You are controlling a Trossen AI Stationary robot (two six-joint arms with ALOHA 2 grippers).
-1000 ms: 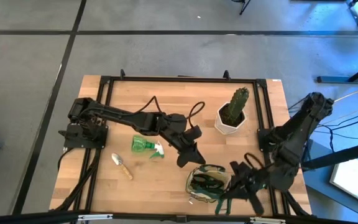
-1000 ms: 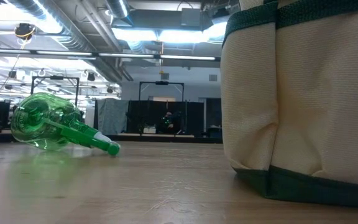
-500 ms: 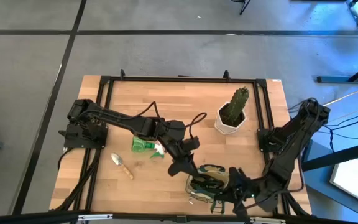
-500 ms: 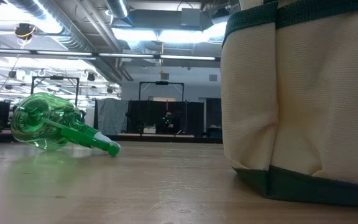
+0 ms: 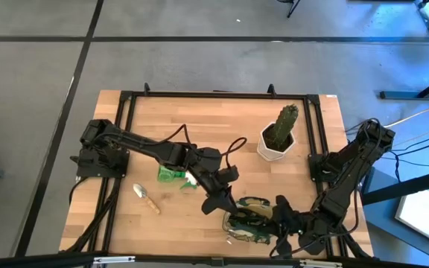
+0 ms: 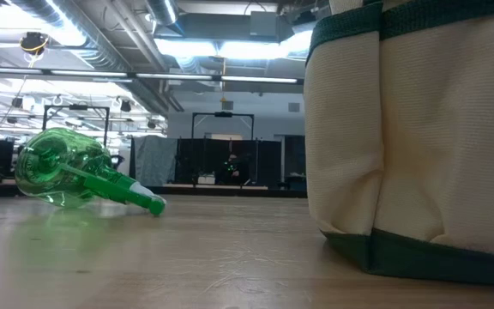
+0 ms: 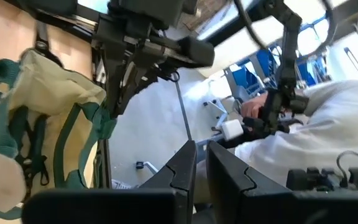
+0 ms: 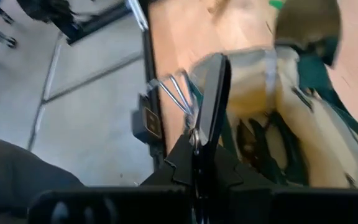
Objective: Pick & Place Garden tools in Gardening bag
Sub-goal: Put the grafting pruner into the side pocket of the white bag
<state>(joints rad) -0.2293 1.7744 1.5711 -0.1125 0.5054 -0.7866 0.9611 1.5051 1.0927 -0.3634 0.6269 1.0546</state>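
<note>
the olive-khaki fabric gardening bag with dark green trim (image 5: 248,218) stands at the near edge of the wooden surface (image 5: 199,119). the left fingers (image 5: 213,202) hang just beside its left rim, nearly closed, nothing visibly between them. the right fingers (image 5: 283,230) sit at the bag's right side, pressed together on a thin metal tool (image 8: 178,93). the green plastic spray bottle (image 5: 171,173) lies on its side by the left arm, nozzle toward the bag, so the left arm is nearer. the wooden-handled silver trowel (image 5: 146,198) lies farther left. since a second ago, the left fingers have slid toward the bag and the right fingers have drawn in.
</note>
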